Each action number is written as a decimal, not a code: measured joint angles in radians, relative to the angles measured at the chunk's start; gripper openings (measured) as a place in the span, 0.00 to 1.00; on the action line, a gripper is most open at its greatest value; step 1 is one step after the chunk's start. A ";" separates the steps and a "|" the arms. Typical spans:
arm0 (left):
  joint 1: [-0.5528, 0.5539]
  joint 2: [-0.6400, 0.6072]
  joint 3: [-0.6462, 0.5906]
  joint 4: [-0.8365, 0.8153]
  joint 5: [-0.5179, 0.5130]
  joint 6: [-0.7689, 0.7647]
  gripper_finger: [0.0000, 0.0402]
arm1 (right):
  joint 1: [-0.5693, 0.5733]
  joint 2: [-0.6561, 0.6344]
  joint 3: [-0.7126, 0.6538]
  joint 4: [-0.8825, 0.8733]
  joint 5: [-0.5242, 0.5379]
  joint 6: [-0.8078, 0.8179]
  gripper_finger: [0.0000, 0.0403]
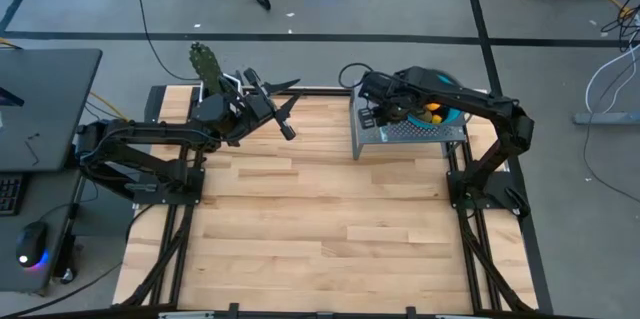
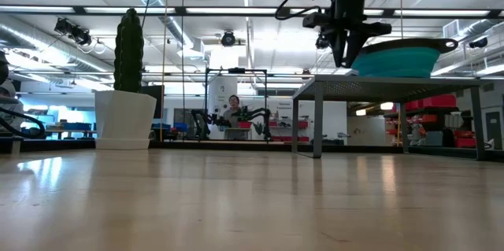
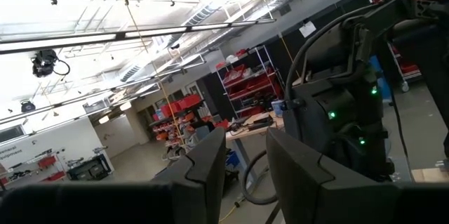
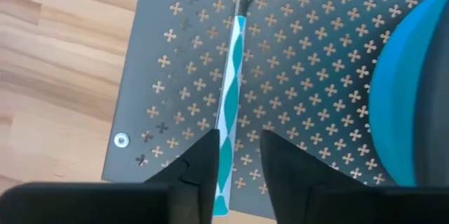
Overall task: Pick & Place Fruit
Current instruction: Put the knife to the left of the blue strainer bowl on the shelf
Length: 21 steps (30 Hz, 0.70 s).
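Two pincers catalogued, fruit in blue bowl on perforated stand

High view: wooden counter (image 1: 320, 209). Grey perforated stand (image 1: 410, 134) at its far right edge; blue bowl (image 1: 445, 114) on the stand, with yellow fruit (image 1: 434, 113) showing inside. Right pincer (image 1: 372, 117) over the stand's left part, beside the bowl. Left pincer (image 1: 290, 119) raised at the far left, near a green cactus (image 1: 205, 62).

Low view: cactus in white pot (image 2: 124, 117) at left. Stand on legs at right, carrying the bowl; dark arm descends just beside the bowl.

Left wrist view: left pincer (image 3: 245, 164), fingers a narrow gap apart, pinching nothing, aimed at the room.

Right wrist view: right pincer (image 4: 238, 157), fingers slightly spread, straddling the teal-and-white handle of a knife (image 4: 230, 104) lying on the stand; whether they touch it cannot be told.
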 joint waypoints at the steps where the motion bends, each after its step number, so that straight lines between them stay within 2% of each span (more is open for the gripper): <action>1: 0.000 0.000 0.000 0.000 0.000 0.000 0.28 | 0.002 0.000 0.000 0.001 0.000 0.000 0.29; 6: 0.000 0.000 0.000 0.000 0.000 0.000 0.28 | 0.010 0.000 0.000 0.005 0.000 0.000 0.34; 21: 0.000 0.000 0.000 0.000 0.000 0.000 0.28 | 0.037 -0.048 0.000 0.012 -0.037 -0.028 0.34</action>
